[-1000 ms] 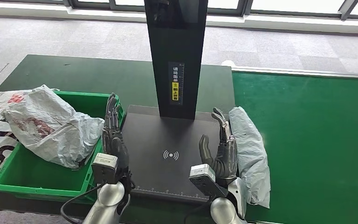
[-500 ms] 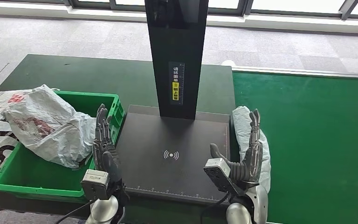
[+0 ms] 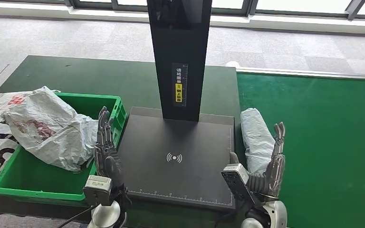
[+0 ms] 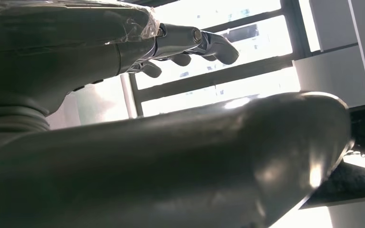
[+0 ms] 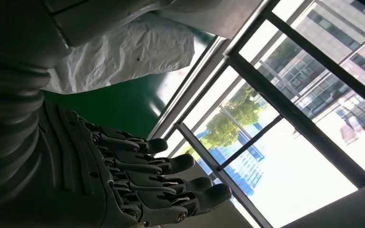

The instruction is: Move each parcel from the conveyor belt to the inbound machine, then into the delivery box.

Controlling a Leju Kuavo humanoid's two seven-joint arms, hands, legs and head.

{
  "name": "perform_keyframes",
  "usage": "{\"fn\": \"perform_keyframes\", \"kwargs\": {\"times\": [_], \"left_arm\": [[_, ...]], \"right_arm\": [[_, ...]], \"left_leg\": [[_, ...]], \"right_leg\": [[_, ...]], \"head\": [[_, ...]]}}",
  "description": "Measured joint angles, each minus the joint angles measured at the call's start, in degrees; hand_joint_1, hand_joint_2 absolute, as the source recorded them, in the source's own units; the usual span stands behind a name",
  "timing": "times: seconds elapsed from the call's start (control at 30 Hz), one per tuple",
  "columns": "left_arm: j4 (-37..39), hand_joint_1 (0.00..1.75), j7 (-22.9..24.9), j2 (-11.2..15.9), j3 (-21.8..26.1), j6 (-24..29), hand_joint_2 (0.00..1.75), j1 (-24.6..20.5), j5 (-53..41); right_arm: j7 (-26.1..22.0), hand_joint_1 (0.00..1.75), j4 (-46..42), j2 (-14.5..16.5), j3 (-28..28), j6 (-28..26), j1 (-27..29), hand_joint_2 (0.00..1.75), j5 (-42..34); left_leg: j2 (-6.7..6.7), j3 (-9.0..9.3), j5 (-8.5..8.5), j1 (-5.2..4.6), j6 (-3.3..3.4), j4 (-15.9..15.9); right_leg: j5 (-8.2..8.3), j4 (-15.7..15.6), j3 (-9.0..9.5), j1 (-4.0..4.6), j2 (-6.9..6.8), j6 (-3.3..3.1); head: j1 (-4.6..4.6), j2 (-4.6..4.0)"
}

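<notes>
Standing upright, right hand (image 3: 271, 166) empty, fingers apart, beside parcel (image 3: 255, 137); left hand (image 3: 105, 149) likewise.

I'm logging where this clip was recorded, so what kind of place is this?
Probably a parcel-sorting or logistics test station indoors: a green conveyor belt carrying a bagged parcel, a black scanning machine, and a green crate of parcels.

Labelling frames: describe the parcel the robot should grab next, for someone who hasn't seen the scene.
Find the black inbound machine with its tall post. The parcel lies just beside its base, on the green conveyor belt, by the right hand. It is long, pale grey and unprinted, unlike the crumpled bags in the green box.
</notes>
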Motion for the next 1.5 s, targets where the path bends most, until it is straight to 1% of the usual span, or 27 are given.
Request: {"fn": "perform_keyframes", "kwargs": {"times": [0.1,0.17,0.37,0.47,0.57,0.93,1.33,1.5], "left_arm": [[-0.01,0.00,0.01,-0.16,0.07,-0.24,0.00,0.04,-0.48],[-0.04,0.00,0.02,-0.25,0.21,-0.43,0.00,0.07,-0.71],[-1.02,0.00,0.02,-1.19,1.45,-1.85,0.00,0.67,-2.65],[-1.48,0.00,0.02,-1.90,2.54,-3.11,0.00,0.94,-3.74],[-1.72,0.00,0.02,-2.44,3.13,-3.86,0.00,0.96,-4.25],[-1.89,0.00,0.02,-2.98,3.76,-4.35,0.00,0.93,-4.45],[-1.84,0.00,0.02,-3.01,3.76,-4.83,0.00,0.89,-4.39],[-1.36,0.00,0.02,-2.99,3.76,-7.06,0.00,0.86,-3.03]], "right_arm": [[2.14,0.00,-1.07,-0.03,0.00,0.02,0.43,1.75,1.39],[4.42,0.00,-1.32,-0.21,0.00,0.69,0.54,1.75,1.95],[12.86,0.00,-0.31,-1.61,-0.79,8.17,-0.18,1.75,4.42],[16.02,0.00,0.27,-1.97,-2.22,11.08,-0.17,1.75,6.56],[18.18,0.00,0.39,-2.16,-3.49,12.62,0.38,1.75,8.07],[21.12,0.00,0.39,-2.34,-7.28,12.35,1.83,1.75,9.59],[21.35,0.00,0.39,-2.37,-9.04,12.25,2.24,1.75,9.54],[20.48,0.00,0.39,-2.39,-12.42,11.88,3.06,1.75,7.84]], "left_leg": [[-0.01,0.00,0.00,0.00,0.00,0.00],[0.00,0.00,0.00,0.00,0.00,0.00],[-0.01,0.01,0.00,0.00,0.00,0.00],[-0.03,0.00,0.00,-0.01,0.01,0.00],[-0.03,-0.01,0.00,-0.01,0.00,0.00],[0.00,-0.01,0.00,-0.01,0.00,0.00],[0.00,-0.01,0.00,-0.01,0.00,0.00],[0.00,-0.02,-0.01,-0.02,0.00,0.00]], "right_leg": [[0.00,0.00,-0.02,0.00,0.00,0.00],[0.00,0.00,-0.02,0.00,0.00,0.00],[0.00,0.00,-0.01,0.00,-0.01,0.00],[0.00,0.00,-0.01,-0.01,-0.02,0.00],[0.00,0.00,0.00,-0.02,-0.02,0.00],[-0.01,0.00,-0.06,-0.01,0.00,0.00],[-0.01,0.00,-0.06,-0.02,0.00,0.00],[-0.01,0.00,-0.06,-0.03,0.00,0.00]], "head": [[0.00,0.00],[0.00,0.00],[0.00,0.00],[0.00,0.00],[0.00,0.00],[0.00,0.00],[0.00,0.00],[0.00,0.00]]}}
